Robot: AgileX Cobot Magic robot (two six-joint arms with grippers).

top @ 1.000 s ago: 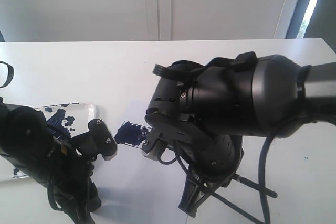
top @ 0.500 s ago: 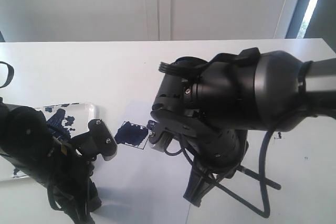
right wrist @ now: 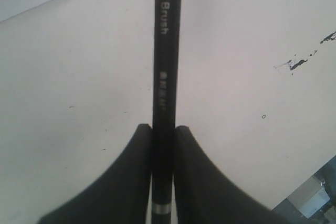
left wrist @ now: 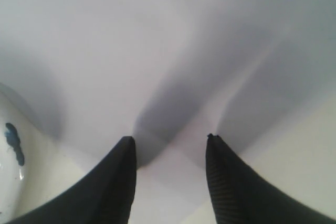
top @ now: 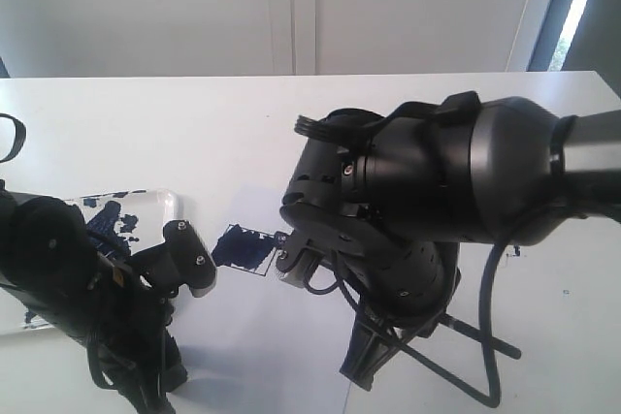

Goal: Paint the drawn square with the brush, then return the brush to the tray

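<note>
The drawn square (top: 243, 247) on the white paper sheet (top: 262, 336) is partly filled with blotchy dark navy paint. My right gripper (right wrist: 163, 129) is shut on the brush (right wrist: 166, 51), a thin black handle with a silvery band (right wrist: 161, 209) low between the fingers. In the exterior view the right gripper (top: 289, 261) hangs well to the right of the square, and the arm hides the bristles. The tray (top: 165, 203), smeared navy, lies at the left. Just right of the tray, my left gripper (top: 190, 257) stands open and empty (left wrist: 168, 142) over the paper.
The bulky right arm (top: 437, 191) and its cables (top: 485, 336) cover the table's middle right. A corner of the tray (left wrist: 10, 150) shows beside the left fingers. Small paint flecks (right wrist: 302, 62) mark the tabletop. A wall rises behind the table's far edge.
The right arm with the brush has shifted slightly to the right, uncovering a bit more of the painted square. The left arm has not moved.
</note>
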